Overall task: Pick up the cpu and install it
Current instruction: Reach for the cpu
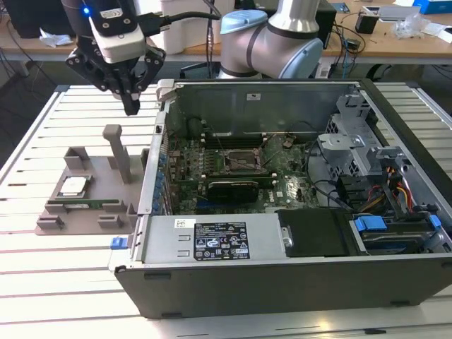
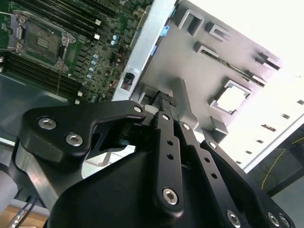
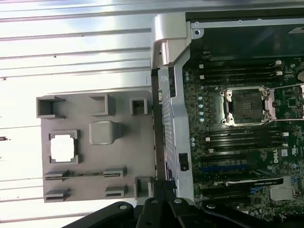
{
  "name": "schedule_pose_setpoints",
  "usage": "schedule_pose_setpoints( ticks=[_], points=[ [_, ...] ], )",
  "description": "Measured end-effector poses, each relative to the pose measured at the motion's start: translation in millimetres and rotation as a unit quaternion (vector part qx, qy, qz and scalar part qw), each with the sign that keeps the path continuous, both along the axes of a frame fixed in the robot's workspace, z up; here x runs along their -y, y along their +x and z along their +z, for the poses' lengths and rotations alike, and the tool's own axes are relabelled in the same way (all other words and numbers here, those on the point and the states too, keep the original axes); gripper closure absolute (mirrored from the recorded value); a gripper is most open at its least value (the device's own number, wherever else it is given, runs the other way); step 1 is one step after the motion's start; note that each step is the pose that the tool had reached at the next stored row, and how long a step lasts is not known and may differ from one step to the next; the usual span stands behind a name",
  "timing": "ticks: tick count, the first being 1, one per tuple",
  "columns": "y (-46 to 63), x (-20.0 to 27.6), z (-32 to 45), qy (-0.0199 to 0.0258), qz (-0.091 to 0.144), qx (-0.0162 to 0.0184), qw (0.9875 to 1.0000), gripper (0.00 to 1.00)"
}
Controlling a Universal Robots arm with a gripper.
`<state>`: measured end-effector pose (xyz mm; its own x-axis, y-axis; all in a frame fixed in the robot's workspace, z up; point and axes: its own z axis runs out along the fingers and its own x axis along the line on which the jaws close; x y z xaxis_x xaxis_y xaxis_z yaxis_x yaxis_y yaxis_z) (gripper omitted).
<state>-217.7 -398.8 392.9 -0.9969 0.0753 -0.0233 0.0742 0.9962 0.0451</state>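
Cpu (image 1: 73, 186) flat in tray (image 1: 97, 176), plate upward, claw (image 1: 132, 107) shut

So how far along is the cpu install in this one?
Nothing looks done yet: the cpu lies in its tray recess and the motherboard socket is empty. The gripper hangs shut above the tray, holding nothing. Both pick-up and install are left.

Matte black gripper (image 1: 132, 106), chunky linkage bars, silver hex screws (image 2: 169, 195) all over, ribbed fingertip pad (image 2: 167, 99). White-grey wrist block (image 1: 116, 28) on top with tiny glowing blue light (image 1: 86, 10). Black cable (image 1: 176, 18) plugged into side. Silver-grey arm (image 1: 282, 49), pale blue joint cap (image 1: 240, 21). Looks pretty standard tbh.
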Motion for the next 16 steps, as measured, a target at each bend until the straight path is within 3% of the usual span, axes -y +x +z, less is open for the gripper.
schedule_pose_setpoints(
  ticks=[7, 16],
  points=[
    [-18.1, 0.0, -0.2, 0.0, 0.0, 0.0, 1.0, 0.89],
    [-32.7, 0.0, -0.4, 0.0, 0.0, 0.0, 1.0, 0.89]
  ],
)
